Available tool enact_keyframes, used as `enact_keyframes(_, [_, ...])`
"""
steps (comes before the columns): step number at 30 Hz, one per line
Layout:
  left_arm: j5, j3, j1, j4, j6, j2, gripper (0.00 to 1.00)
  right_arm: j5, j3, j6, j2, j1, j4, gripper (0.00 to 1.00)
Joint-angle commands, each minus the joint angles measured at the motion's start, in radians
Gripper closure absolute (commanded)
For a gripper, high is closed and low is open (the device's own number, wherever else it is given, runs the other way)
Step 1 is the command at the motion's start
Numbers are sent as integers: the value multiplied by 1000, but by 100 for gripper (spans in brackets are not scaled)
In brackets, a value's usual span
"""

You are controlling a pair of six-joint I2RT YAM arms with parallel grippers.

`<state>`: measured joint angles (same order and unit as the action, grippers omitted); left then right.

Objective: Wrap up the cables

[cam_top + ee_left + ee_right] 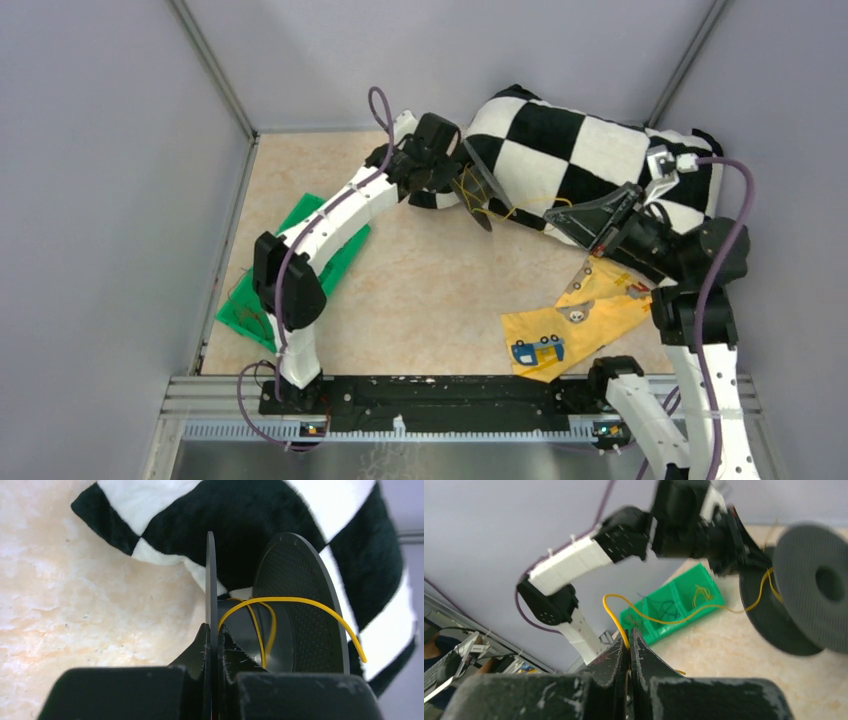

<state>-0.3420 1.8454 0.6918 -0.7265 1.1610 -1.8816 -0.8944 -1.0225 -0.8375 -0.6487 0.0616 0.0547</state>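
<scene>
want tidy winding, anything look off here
Yes: the yellow wire sits slack on the black spool, its loops standing off the core and one strand arcing out over the far flange. It also runs wavy, not taut, to the right gripper pinching it.

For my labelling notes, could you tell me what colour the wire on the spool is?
Yellow; the wire shows best in the left wrist view.

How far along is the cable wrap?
Done: a few turns of yellow wire sit on the hub of the black spool. In hand: left gripper shut on one spool flange, right gripper shut on the wire's loose length. Left: that slack running to the spool isn't wound.
</scene>
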Motion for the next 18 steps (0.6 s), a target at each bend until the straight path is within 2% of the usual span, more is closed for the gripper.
enact_keyframes(1, [51,90,-49,226,73,132,100,15,87,61,-5,49,54,100])
enact_keyframes(5, [75,76,-81,248,68,195,100,122,136,156,-36,143,136,100])
enact_keyframes(8, [115,35,-109,276,50,257,100,191,184,171,-51,200,128,100])
enact_keyframes(12, [215,-8,-155,272,15,319,100,218,240,146,-49,206,73,100])
enact_keyframes(18, [316,-53,-219,230,-60,394,100,291,257,169,-21,207,116,100])
